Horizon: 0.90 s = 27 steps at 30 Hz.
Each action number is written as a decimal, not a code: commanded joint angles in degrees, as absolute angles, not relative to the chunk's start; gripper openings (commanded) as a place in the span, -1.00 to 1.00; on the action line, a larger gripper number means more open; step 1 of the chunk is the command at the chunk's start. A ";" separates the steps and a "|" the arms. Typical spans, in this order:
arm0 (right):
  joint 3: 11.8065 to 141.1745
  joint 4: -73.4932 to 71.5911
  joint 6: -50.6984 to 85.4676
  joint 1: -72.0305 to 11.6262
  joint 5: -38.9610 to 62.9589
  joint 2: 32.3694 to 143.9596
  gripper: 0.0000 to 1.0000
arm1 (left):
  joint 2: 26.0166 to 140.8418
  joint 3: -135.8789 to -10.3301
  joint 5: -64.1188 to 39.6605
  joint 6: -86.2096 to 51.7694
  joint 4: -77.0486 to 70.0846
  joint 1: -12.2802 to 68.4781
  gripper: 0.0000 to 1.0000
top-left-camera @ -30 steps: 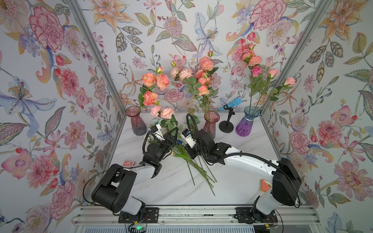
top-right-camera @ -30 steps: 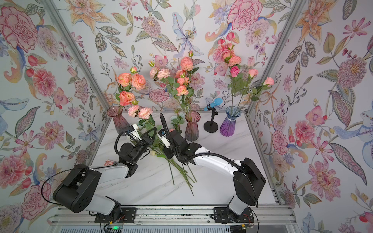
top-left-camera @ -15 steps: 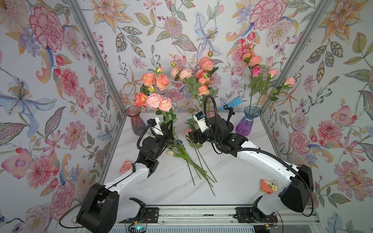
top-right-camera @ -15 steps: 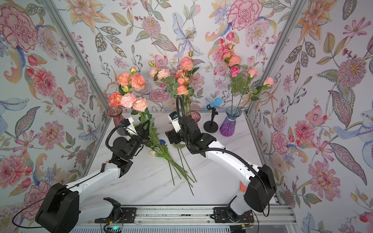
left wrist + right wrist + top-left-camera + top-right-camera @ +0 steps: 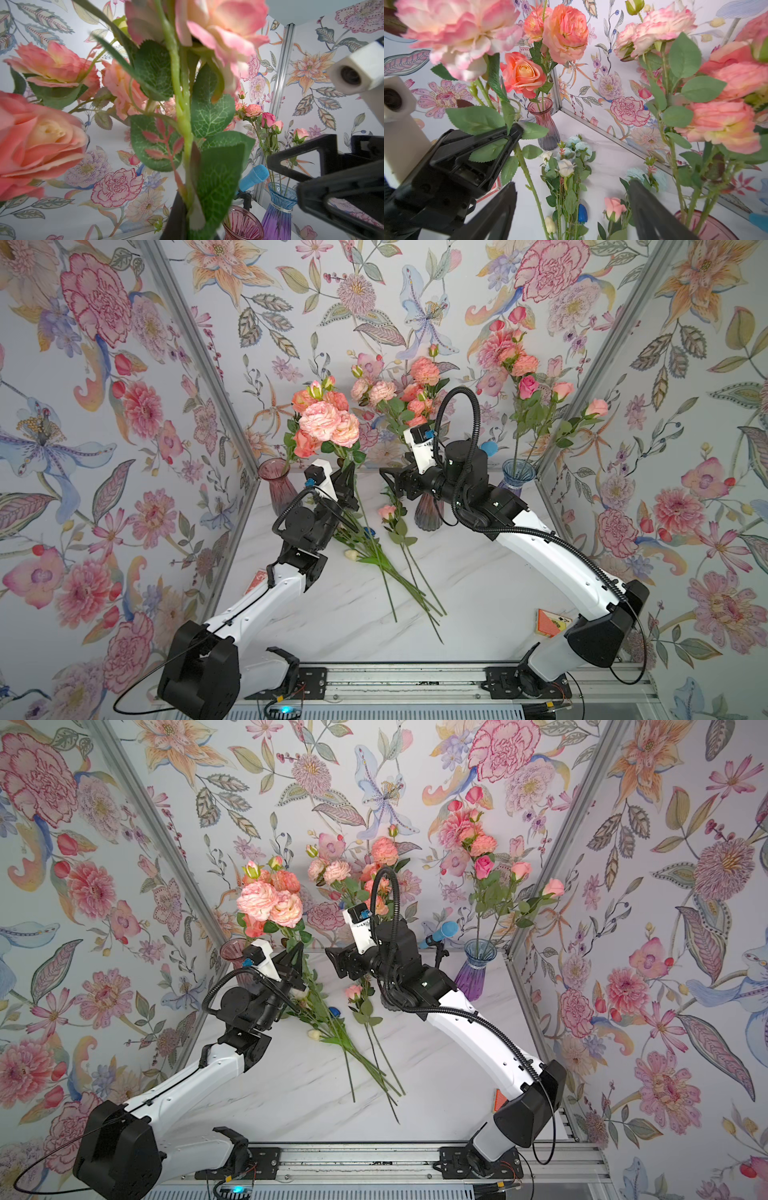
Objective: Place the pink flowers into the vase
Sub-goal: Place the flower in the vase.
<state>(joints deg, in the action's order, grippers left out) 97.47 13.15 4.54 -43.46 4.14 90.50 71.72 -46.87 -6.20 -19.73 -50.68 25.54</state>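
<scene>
The left gripper point(image 5: 347, 483) is clamped on the stem of the pink flowers point(image 5: 328, 427), holding them upright above the counter point(image 5: 478, 593), just beside the pink vase point(image 5: 274, 489). The right gripper point(image 5: 388, 485) stands wide open and empty, close by.

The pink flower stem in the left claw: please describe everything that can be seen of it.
The pink flower stem carries two ruffled blooms, pale cream-pink with deeper pink edges, on a thin light-green stalk with small thorn bumps and serrated green leaves; it looks artificial. The left claw, shut, pinches the stalk among the leaves and holds it nearly upright, blooms up, near the pink vase. Whether its lower end touches the table cannot be told.
</scene>
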 commanded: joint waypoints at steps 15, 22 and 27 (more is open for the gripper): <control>101.34 14.06 5.53 -43.35 6.02 89.12 0.63 | 74.17 -53.15 -15.34 -3.69 -40.83 26.87 -1.00; 101.11 11.75 7.66 -43.55 9.54 89.91 0.57 | 74.84 -54.02 -18.18 -5.54 -40.99 27.61 -1.00; 101.12 9.53 9.71 -43.59 11.60 90.43 0.52 | 75.91 -54.99 -18.63 -6.41 -41.00 28.81 -1.00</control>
<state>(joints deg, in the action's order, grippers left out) 100.03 12.40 7.75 -43.46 9.39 90.98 74.87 -53.41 -16.58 -6.85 -42.33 27.79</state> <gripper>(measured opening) 0.764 0.079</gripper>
